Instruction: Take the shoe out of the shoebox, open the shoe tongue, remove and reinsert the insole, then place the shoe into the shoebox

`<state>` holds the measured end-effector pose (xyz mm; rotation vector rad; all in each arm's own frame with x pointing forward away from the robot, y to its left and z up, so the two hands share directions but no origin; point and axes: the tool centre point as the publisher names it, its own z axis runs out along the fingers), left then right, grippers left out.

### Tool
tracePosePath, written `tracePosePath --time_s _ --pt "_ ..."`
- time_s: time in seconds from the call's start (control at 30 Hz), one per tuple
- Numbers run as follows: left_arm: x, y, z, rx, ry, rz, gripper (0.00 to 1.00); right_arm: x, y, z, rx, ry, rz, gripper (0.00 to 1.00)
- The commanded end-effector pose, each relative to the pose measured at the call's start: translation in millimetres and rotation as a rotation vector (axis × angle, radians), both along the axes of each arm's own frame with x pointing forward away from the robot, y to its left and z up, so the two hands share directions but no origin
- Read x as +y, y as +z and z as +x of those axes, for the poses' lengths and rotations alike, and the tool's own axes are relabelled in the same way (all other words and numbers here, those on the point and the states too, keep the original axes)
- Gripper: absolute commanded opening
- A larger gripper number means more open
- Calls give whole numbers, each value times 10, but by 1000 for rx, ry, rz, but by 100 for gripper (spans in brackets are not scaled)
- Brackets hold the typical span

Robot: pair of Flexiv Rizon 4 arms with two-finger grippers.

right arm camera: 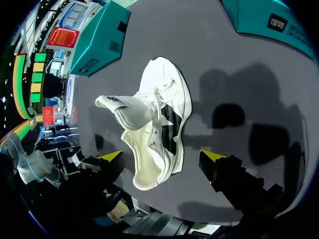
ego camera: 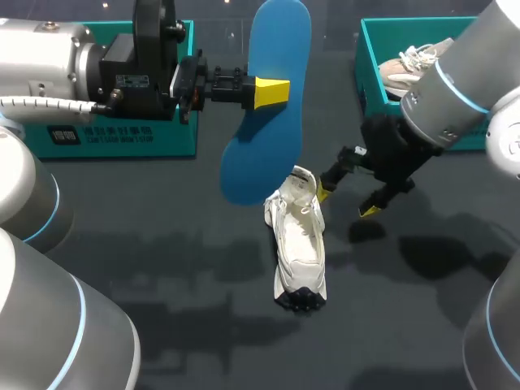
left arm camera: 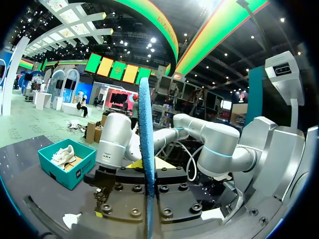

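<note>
My left gripper (ego camera: pixel 270 92) is shut on a blue insole (ego camera: pixel 275 73) and holds it upright above the table's back middle. In the left wrist view the insole (left arm camera: pixel 146 164) shows edge-on between the fingers. A white shoe (ego camera: pixel 299 244) lies on the dark table (ego camera: pixel 162 268) below it, its tongue (right arm camera: pixel 117 102) lifted and its opening toward the insole. My right gripper (ego camera: pixel 348 201) hangs open just right of the shoe's opening. In the right wrist view the right gripper (right arm camera: pixel 162 157) straddles the shoe (right arm camera: pixel 159 114) at its heel end, and neither fingertip touches it.
A teal shoebox (ego camera: pixel 370 61) at the back right holds a second pale shoe (ego camera: pixel 414 61). Another teal box (ego camera: pixel 122 138) stands at the back left, behind my left arm. The right arm (ego camera: pixel 455 97) reaches over the back-right shoebox.
</note>
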<state>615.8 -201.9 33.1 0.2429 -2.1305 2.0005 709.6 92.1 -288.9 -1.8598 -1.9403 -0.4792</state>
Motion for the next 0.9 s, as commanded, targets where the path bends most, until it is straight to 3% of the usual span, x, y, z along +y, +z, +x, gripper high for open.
tracePosePath --time_s 0.03,0.37,0.77,0.9 --pt "2 -8 -9 0 1 0 0 20 8 -27 -18 12 122 100" --pt "2 -8 -9 0 1 0 0 -51 401 12 -51 -4 436 100" --pt "2 -8 -9 0 1 0 0 -50 424 14 -42 13 428 100" --pt "2 -8 -9 0 1 0 0 3 448 58 -36 -8 602 100"
